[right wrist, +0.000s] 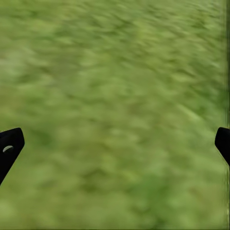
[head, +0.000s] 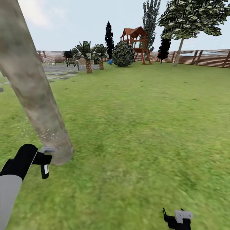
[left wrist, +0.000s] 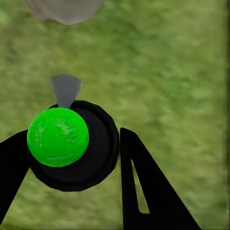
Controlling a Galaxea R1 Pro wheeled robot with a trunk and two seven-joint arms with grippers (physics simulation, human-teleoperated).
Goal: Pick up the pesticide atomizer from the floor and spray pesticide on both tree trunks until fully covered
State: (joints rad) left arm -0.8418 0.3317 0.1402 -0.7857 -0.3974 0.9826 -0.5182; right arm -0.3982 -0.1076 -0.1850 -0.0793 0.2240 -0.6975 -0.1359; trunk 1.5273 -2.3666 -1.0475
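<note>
A thick, grey-tan mottled tree trunk (head: 35, 92) leans across the left of the head view and meets the lawn just beyond my left gripper (head: 43, 160). That gripper is shut on the pesticide atomizer (head: 45, 170), a small dark sprayer with a pale label. Its grey nozzle (left wrist: 65, 89) points at the trunk base (left wrist: 64, 9). In the left wrist view the atomizer (left wrist: 96, 153) shows a green cap between my black fingers (left wrist: 143, 187). Pale specks dot the lower trunk. A second, leafy tree (head: 178, 52) stands far off by the fence. My right gripper (head: 177, 219) hangs open over the grass (right wrist: 115, 96).
Green lawn stretches ahead to a brown slatted fence (head: 204, 58). At the back are short palms (head: 88, 59), a round bush (head: 123, 54), a red play tower (head: 138, 41), dark shrubs and a paved patio (head: 59, 72) at left.
</note>
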